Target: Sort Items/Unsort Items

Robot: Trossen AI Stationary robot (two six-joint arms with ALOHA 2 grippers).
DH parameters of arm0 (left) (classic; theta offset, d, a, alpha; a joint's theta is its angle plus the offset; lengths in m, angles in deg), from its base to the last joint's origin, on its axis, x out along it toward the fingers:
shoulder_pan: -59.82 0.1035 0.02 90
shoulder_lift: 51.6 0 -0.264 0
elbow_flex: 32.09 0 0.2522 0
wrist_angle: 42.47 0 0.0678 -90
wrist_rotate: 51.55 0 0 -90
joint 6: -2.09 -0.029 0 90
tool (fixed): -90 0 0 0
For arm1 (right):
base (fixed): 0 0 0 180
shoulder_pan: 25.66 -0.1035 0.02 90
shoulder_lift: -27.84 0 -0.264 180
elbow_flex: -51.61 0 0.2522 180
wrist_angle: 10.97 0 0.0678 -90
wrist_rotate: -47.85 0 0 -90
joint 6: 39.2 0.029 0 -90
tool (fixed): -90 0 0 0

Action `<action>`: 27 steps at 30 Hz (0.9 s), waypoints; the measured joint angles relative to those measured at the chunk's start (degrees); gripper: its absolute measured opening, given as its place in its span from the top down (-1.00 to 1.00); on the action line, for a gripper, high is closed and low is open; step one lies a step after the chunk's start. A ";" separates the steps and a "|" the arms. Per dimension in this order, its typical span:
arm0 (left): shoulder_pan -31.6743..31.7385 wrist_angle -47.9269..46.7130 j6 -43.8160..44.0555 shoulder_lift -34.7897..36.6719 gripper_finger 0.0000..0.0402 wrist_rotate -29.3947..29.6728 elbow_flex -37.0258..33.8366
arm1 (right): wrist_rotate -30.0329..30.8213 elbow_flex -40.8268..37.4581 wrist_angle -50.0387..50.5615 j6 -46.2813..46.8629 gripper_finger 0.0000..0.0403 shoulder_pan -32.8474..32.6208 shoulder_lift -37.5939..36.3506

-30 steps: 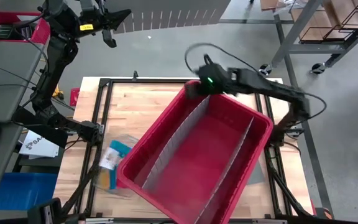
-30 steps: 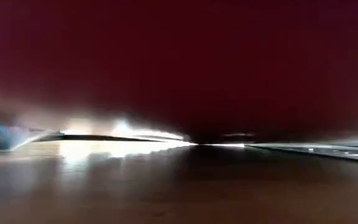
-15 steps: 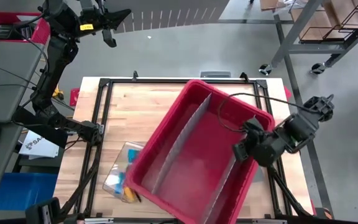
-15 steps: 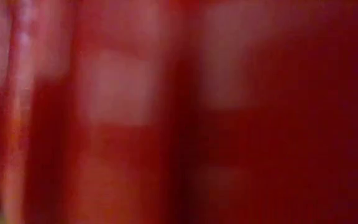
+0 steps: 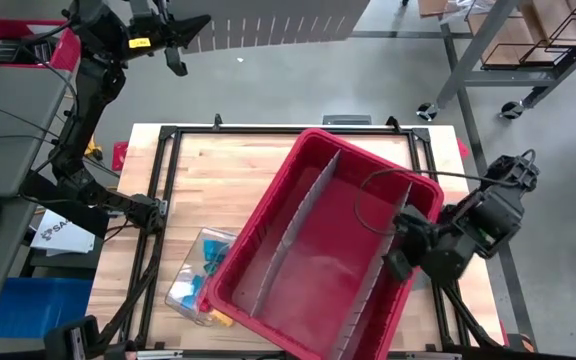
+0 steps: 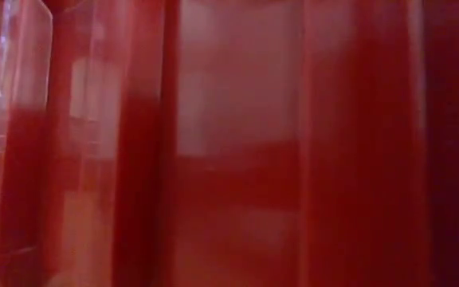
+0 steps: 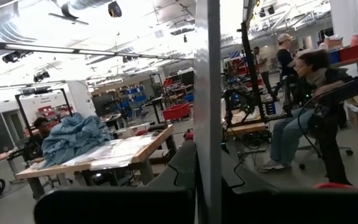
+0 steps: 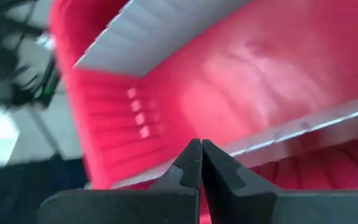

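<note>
The items [image 5: 200,280], small blue and yellow-orange blocky pieces, lie in a clear plastic container [image 5: 190,272] on the pale wooden desk [image 5: 203,185], near its front left corner; they are blurred and partly hidden by the bin's rim. The large red plastic bin [image 5: 318,250] with two grey dividers [image 5: 293,225] sits skewed across the desk, one corner overlapping the container, and its three compartments hold nothing visible. In the low view the bin's red wall [image 6: 229,143] fills the picture. The right gripper [image 5: 400,262] hangs over the bin's right edge, jaws shut and holding nothing; its wrist view looks down into the bin [image 8: 229,68]. The left gripper [image 5: 173,45] is raised beyond the desk's far left corner, jaws closed and empty, facing a room where a seated person [image 7: 306,112] shows.
</note>
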 joint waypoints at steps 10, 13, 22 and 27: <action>-0.02 -0.55 0.01 0.00 0.99 0.01 0.00 | -20.26 1.62 -5.12 7.59 1.00 -9.82 -0.26; -0.02 -1.08 0.01 0.00 0.99 0.01 0.00 | -28.67 1.73 1.38 16.49 1.00 -13.10 1.05; -0.02 -2.40 -0.41 -0.02 0.99 0.07 0.00 | -25.73 -13.81 6.34 27.48 1.00 -10.67 3.84; 0.00 -1.82 -0.81 -0.02 0.99 0.04 0.02 | -26.02 -23.75 6.43 27.40 1.00 -5.07 2.73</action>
